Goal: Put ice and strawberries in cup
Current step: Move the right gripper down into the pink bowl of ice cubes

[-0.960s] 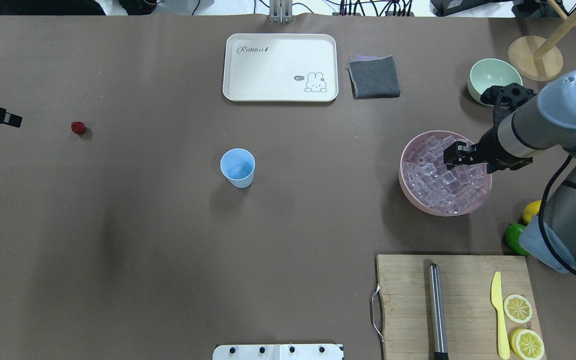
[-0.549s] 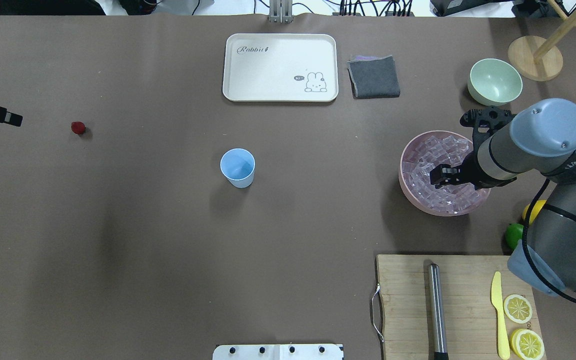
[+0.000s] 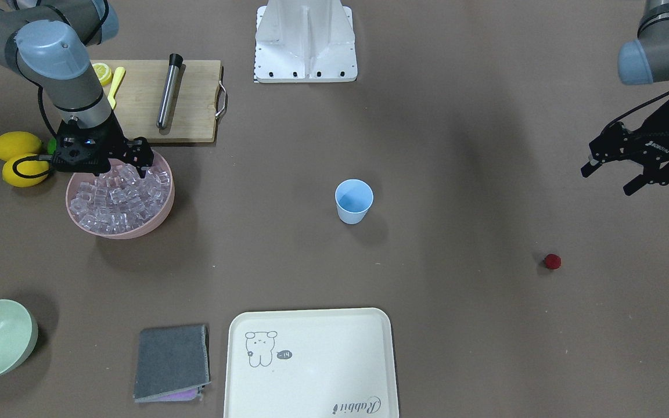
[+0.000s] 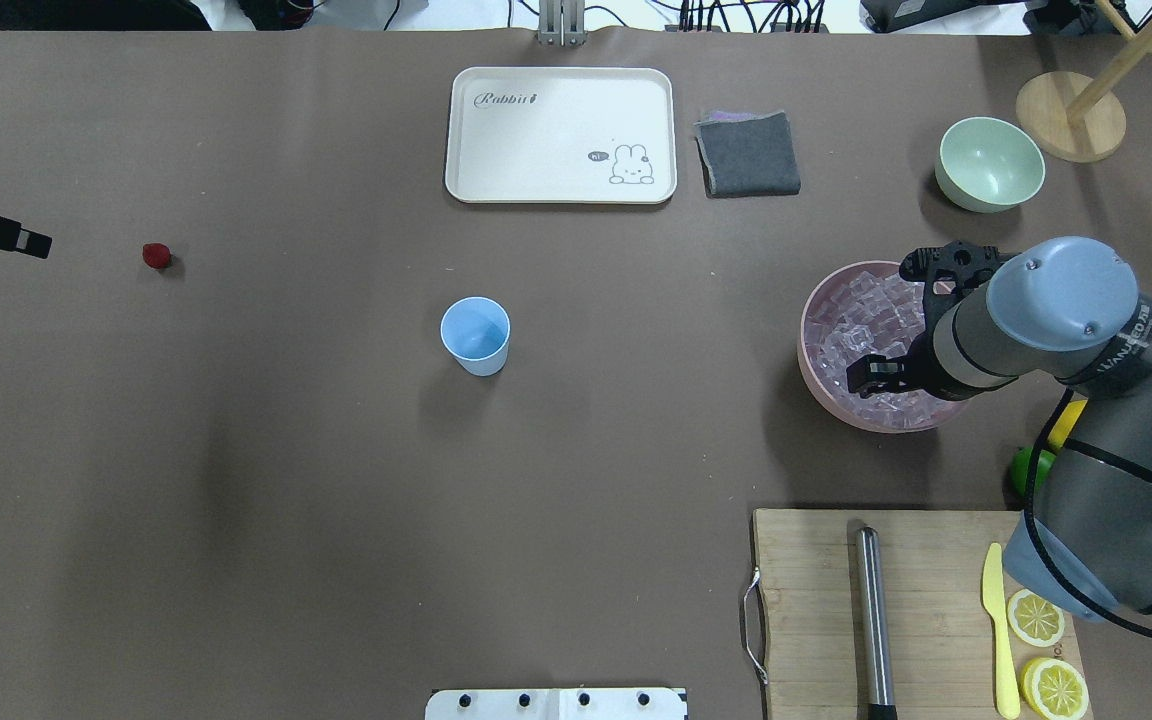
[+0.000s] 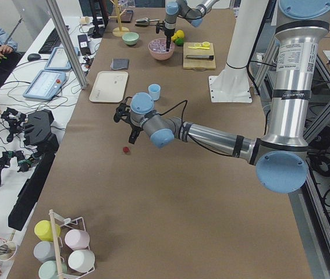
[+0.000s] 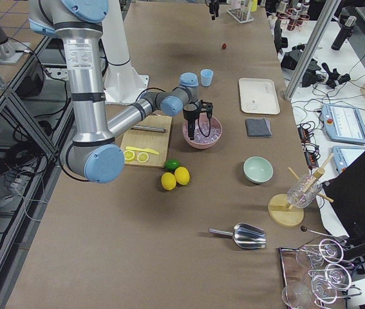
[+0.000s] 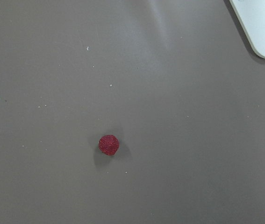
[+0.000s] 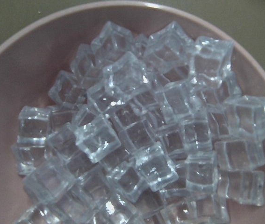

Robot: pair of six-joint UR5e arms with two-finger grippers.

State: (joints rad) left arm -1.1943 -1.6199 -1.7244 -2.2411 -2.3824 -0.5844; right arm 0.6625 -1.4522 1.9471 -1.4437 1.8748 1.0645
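The light blue cup [image 4: 476, 335] stands upright mid-table, also in the front view [image 3: 353, 200]. The ice [image 8: 137, 135] fills the pink bowl [image 4: 811, 375] at the right. My right gripper [image 3: 102, 168] points down just over the ice [image 3: 117, 197] at the bowl's near side; its jaws look open and its fingers do not show in the right wrist view. The strawberry [image 4: 156, 255] lies alone at the far left, also in the left wrist view [image 7: 109, 144]. My left gripper [image 3: 608, 177] hangs open and empty above the table, short of the strawberry [image 3: 552, 261].
A white tray [image 4: 561, 135] and a grey cloth [image 4: 748, 153] lie at the back. A pale green bowl [image 4: 991, 163] stands behind the pink bowl. A cutting board [image 4: 806, 610] carries a steel rod, a yellow knife and lemon halves. Lemons [image 3: 18, 154] and a lime sit beside the bowl.
My right arm has swung back toward the robot across the pink bowl, with the gripper staying over the ice. The left gripper has barely shifted. Cup and strawberry have not moved.
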